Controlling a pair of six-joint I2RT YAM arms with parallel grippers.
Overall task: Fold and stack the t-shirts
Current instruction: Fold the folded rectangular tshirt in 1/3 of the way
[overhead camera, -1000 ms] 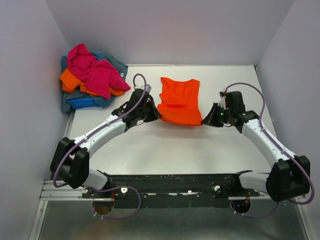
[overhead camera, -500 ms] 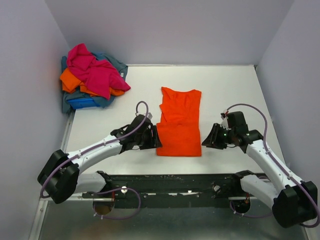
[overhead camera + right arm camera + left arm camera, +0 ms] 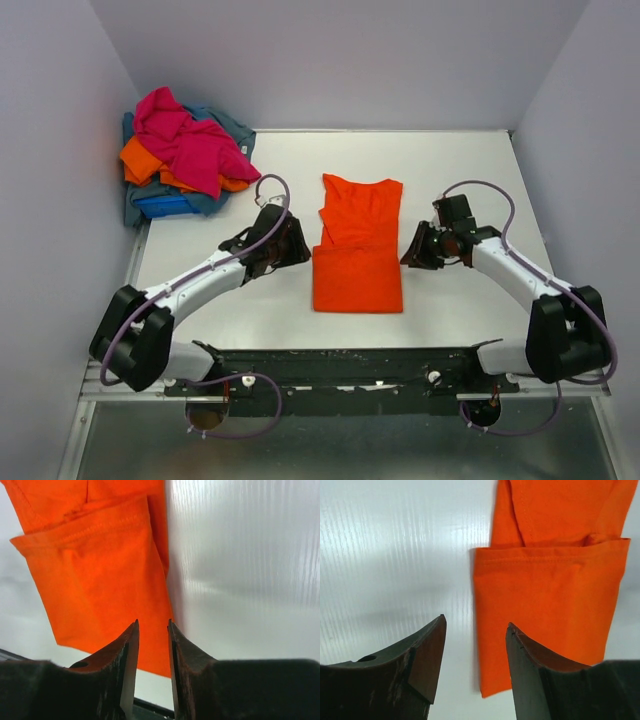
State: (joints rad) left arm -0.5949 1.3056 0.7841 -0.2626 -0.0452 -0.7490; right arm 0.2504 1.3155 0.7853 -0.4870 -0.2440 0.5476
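The orange t-shirt (image 3: 357, 262) lies between the left gripper (image 3: 303, 250) and right gripper (image 3: 407, 257).

a folded orange t-shirt (image 3: 357, 262) is laid flat mid white bench (image 3: 460, 170); crumpled t-shirts (image 3: 185, 152) are heaped at its far-left corner.

I record 2 changes: the left pincer (image 3: 301, 248) and right pincer (image 3: 408, 256) have released and parted, and the orange t-shirt (image 3: 358, 262), bunched before, now lies folded flat on the tabletop (image 3: 455, 170).
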